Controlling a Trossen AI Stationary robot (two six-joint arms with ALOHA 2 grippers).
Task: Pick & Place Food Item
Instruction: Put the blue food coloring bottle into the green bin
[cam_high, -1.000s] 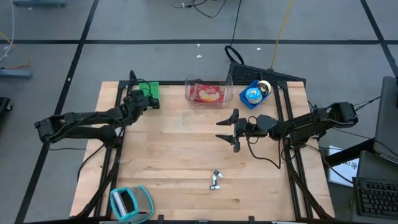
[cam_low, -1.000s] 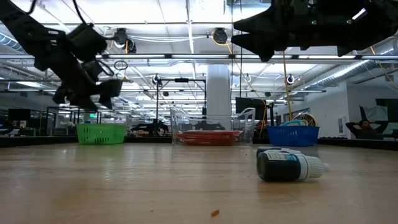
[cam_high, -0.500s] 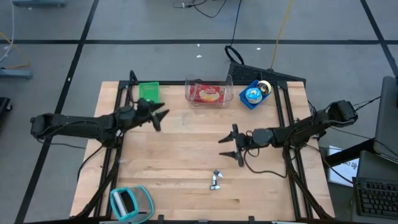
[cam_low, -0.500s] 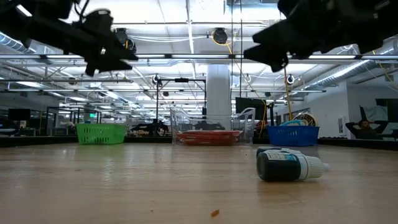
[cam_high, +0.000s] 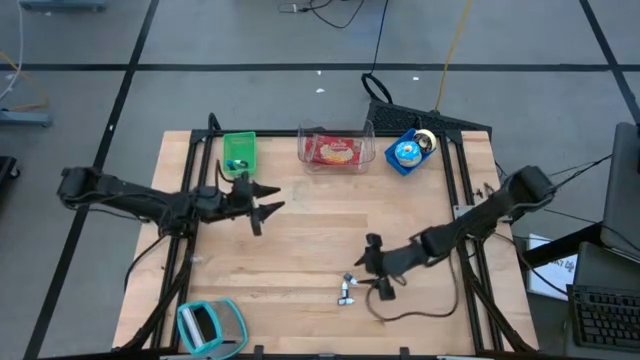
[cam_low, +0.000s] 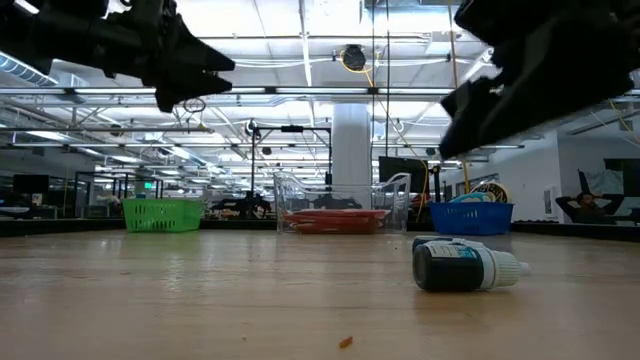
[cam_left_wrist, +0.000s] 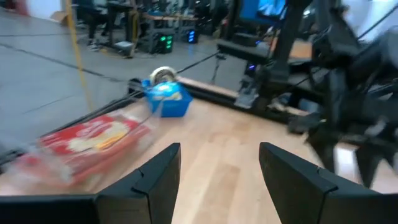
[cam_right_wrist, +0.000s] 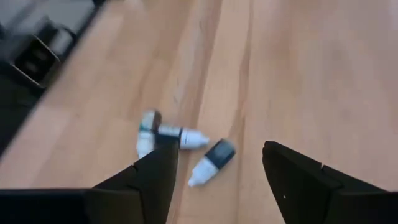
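Three small bottles with white caps (cam_right_wrist: 180, 140) lie on their sides on the wooden table, near its front edge (cam_high: 347, 290); the low view shows a dark one (cam_low: 465, 268). A red food packet (cam_high: 334, 150) lies in a clear bin at the far edge (cam_left_wrist: 93, 140). My right gripper (cam_high: 362, 270) hovers open just right of the bottles, slanting down at them (cam_right_wrist: 217, 168). My left gripper (cam_high: 272, 200) is open and level above the table's left half, pointing right (cam_left_wrist: 217, 168).
A green basket (cam_high: 239, 150) stands at the far left and a blue basket (cam_high: 407, 152) with a round item at the far right, either side of the clear bin. A teal object (cam_high: 210, 325) sits at the near left corner. Bare wood lies across the middle.
My left gripper has swung away from the green basket toward the table's middle, rising and turning level. My right gripper has gone toward the near edge and down toward the bottles, tipping its fingers downward. The bottles have stayed put.
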